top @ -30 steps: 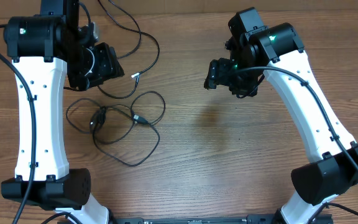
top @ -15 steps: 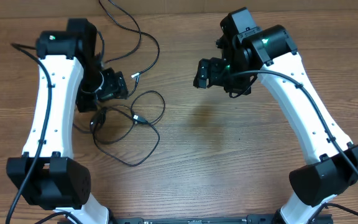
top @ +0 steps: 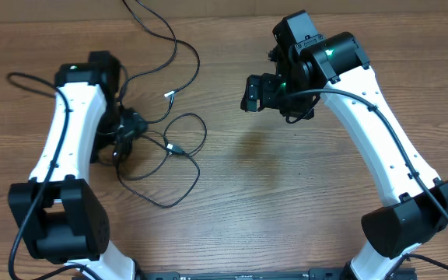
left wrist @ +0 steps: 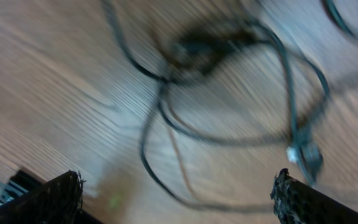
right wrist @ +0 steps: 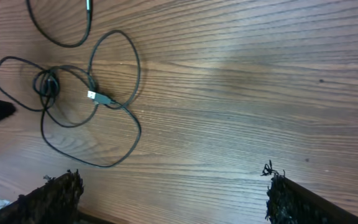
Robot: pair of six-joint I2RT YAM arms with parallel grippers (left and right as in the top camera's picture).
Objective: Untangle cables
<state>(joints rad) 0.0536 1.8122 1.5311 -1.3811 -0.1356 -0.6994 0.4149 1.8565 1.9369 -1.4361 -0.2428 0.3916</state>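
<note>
- The left end effector (top: 128, 127) hangs low with its jaws spread wide and nothing caught between them. In its blurred wrist view, the fingers (left wrist: 48, 199) sit at the bottom corners with only worktop and cord showing in the gap.
- The knot (right wrist: 45, 84) of the cables (top: 167, 145) lies almost directly beneath it, on the near side of the left arm.
- From the knot, the loops fan out toward the middle of the worktop (top: 286, 194) and toward the robot. The tangle's long axis therefore runs roughly from the knot out past the silvery plug (right wrist: 98, 98).
- A separate loose strand (top: 169, 95) ends in a pale tip just beyond the loops and trails off to the far edge.
- The right end effector (top: 253, 92) is also wide open and empty. It hovers well apart from the tangle, with bare wood between them.
- Judgement: the left arm is plainly the nearer one for pinning the knot. The right would have to cross leftward to reach the plug end and draw a loop out along that axis.
</note>
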